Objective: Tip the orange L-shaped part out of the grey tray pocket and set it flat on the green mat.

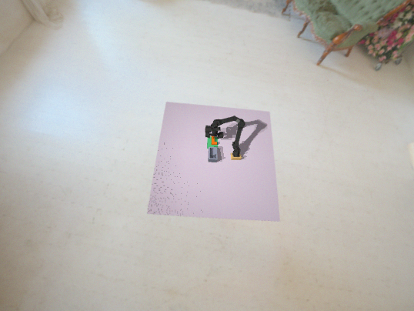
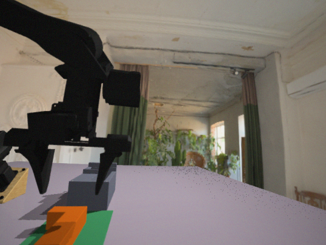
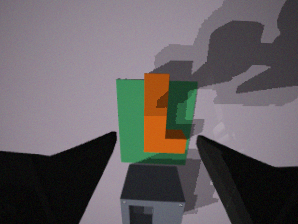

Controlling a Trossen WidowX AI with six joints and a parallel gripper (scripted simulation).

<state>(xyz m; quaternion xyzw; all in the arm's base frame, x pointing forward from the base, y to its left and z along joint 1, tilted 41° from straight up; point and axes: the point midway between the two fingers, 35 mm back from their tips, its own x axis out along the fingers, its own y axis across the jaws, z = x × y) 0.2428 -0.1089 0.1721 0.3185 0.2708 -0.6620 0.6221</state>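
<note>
The orange L-shaped part (image 1: pixel 214 142) (image 2: pixel 73 215) (image 3: pixel 155 134) rests on the green mat (image 1: pixel 209 145) (image 2: pixel 98 225) (image 3: pixel 131 107), its L-shaped end toward the tray. In the wrist view its long bar's far half is darker and reaches the mat's far edge. I cannot tell whether it lies fully flat. The grey tray (image 1: pixel 212 160) (image 2: pixel 88 189) (image 3: pixel 152 184) stands beside the mat with its pocket empty. My gripper (image 1: pixel 214 135) (image 2: pixel 69 193) (image 3: pixel 156 137) is wide open and empty, above the part, fingertips apart from it.
The arm's tan base (image 1: pixel 236 157) (image 2: pixel 15 186) stands to the right of the tray in the top view. Mat, tray and base are on a lilac square surface (image 1: pixel 215 192). The arm's shadow falls across part of the mat and the orange part.
</note>
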